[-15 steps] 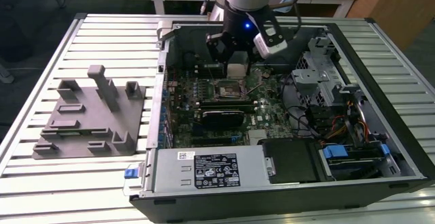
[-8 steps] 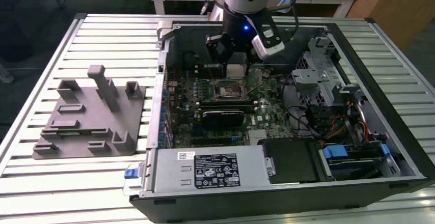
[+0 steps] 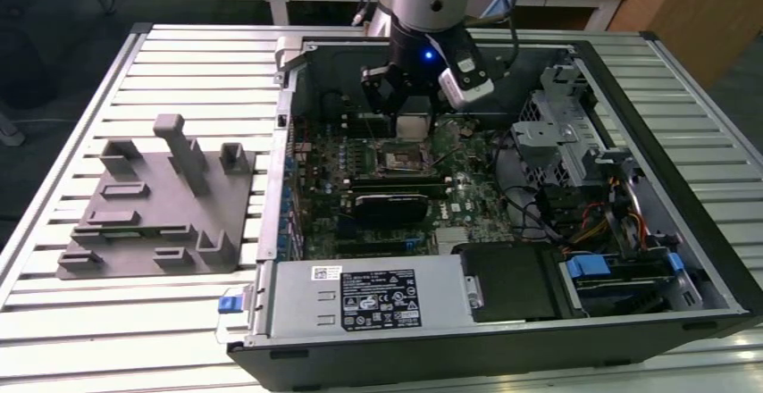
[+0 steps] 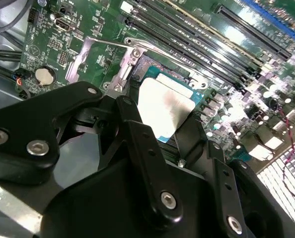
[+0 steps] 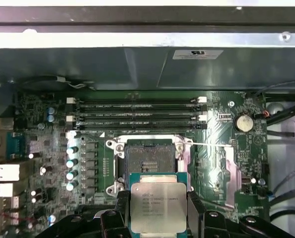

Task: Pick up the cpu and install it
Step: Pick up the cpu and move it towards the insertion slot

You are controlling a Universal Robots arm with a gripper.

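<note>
Pincer (image 5: 158,214) clamped on the cpu (image 5: 157,206) by two opposite edges, silver top up, probably to keep the underside untouched. Chip hung clear above the motherboard (image 5: 219,124), close by the open socket (image 5: 147,159), unseated.

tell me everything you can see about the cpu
The cpu is a small flat square chip with a pale silver metal top bearing faint print, set on a green board whose edge shows around it. The gripper holds it, black fingers pressing two opposite edges. It hangs near the open, empty socket on the motherboard, not seated in it.
</note>
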